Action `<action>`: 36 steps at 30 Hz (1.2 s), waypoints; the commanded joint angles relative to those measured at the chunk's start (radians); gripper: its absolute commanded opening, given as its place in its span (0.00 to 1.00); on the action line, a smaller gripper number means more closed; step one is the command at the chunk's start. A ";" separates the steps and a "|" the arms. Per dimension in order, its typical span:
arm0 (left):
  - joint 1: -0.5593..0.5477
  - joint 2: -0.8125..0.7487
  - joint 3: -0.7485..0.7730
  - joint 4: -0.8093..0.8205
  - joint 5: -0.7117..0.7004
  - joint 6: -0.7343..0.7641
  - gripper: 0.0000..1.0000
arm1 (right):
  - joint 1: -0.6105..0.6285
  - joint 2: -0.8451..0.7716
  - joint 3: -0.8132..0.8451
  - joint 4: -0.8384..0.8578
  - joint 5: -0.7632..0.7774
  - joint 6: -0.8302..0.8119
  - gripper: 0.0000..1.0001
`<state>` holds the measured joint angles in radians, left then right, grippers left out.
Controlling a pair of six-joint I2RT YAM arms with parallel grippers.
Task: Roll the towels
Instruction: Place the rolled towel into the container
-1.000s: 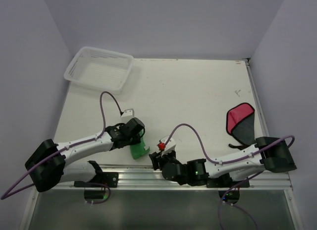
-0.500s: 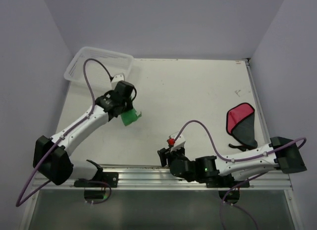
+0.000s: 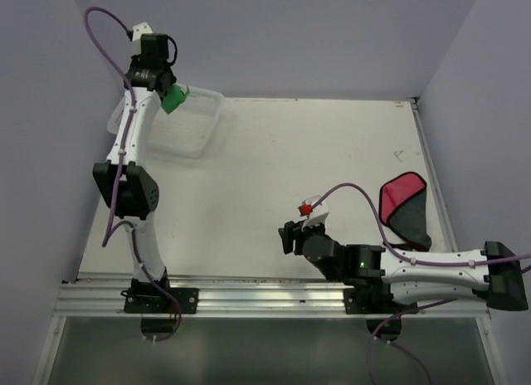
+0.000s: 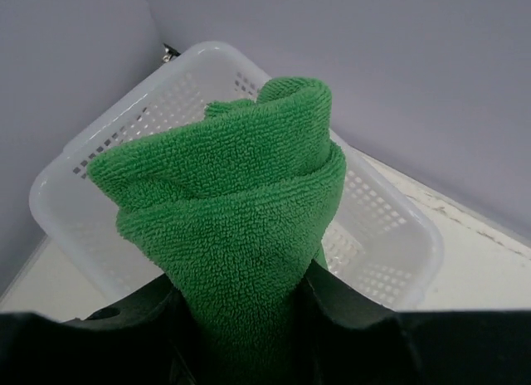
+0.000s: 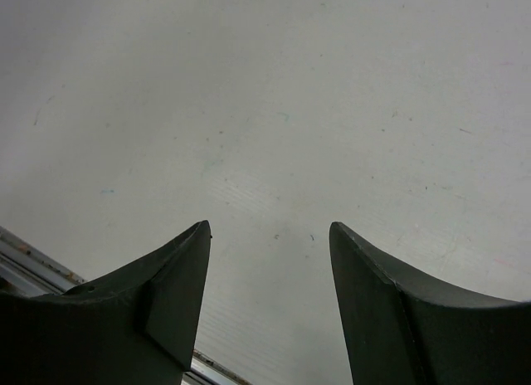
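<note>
Top camera looks down over the whole worktop (image 3: 332, 153). Left wrist sits close above the far-left basket (image 4: 75, 165), shared overhead. Right wrist hugs the near worktop.

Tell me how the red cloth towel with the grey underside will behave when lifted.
The red cloth towel with the grey underside lies flat, partly folded over itself, so it will probably droop limply from a pinch. It looks thin, so likely light. The open right gripper may need an edge to catch.

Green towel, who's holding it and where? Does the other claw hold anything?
The left gripper pinches the rolled green towel by its lower end. The right gripper is open, holding nothing.
</note>
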<state>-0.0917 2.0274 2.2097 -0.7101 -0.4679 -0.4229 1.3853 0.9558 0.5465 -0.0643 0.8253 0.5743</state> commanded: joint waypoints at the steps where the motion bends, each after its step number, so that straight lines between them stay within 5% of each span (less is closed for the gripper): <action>1: 0.059 0.148 0.125 -0.118 0.070 0.061 0.18 | -0.029 -0.014 -0.022 -0.023 -0.041 -0.037 0.63; 7: 0.144 0.218 -0.076 0.040 0.273 -0.053 0.17 | -0.098 0.011 -0.062 0.004 -0.123 0.005 0.63; 16: 0.168 0.424 0.010 0.127 0.502 -0.134 0.15 | -0.178 0.073 -0.076 0.050 -0.202 0.009 0.63; 21: 0.172 0.468 0.013 0.170 0.528 -0.149 0.23 | -0.213 0.115 -0.079 0.089 -0.242 0.007 0.63; 36: 0.175 0.488 -0.056 0.250 0.558 -0.151 0.70 | -0.270 0.231 -0.042 0.156 -0.327 -0.010 0.63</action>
<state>0.0776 2.4966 2.1738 -0.5056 0.0677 -0.5674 1.1229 1.1786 0.4713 0.0391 0.5220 0.5697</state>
